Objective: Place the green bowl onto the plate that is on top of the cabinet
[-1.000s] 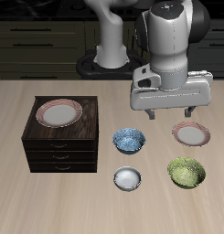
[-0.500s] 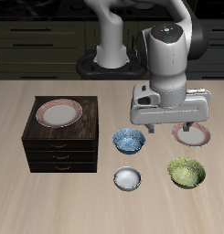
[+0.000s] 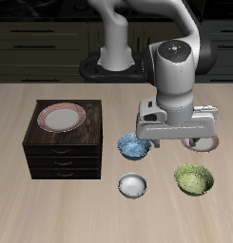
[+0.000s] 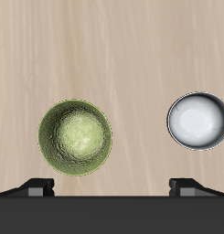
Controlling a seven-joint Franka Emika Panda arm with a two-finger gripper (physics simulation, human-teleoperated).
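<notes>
The green bowl (image 3: 194,178) sits on the table near the front edge and shows its mottled inside in the wrist view (image 4: 76,136). The plate (image 3: 61,117) with the red-pink rim lies on top of the dark brown cabinet (image 3: 61,157). My gripper (image 3: 175,145) hangs open and empty above the table, a little farther back than the green bowl and well above it. Its two fingertips (image 4: 36,186) stand wide apart in the wrist view, and the bowl lies beyond them, not between them.
A blue patterned bowl (image 3: 134,146) stands beside the cabinet. A smaller white-grey bowl (image 3: 133,185) sits nearer the front edge and also shows in the wrist view (image 4: 199,121). A second alike plate (image 3: 209,143) lies on the table, mostly hidden behind my hand.
My gripper has come down and moved toward the table's front edge, covering more of the second plate. The bowls and plates have not moved.
</notes>
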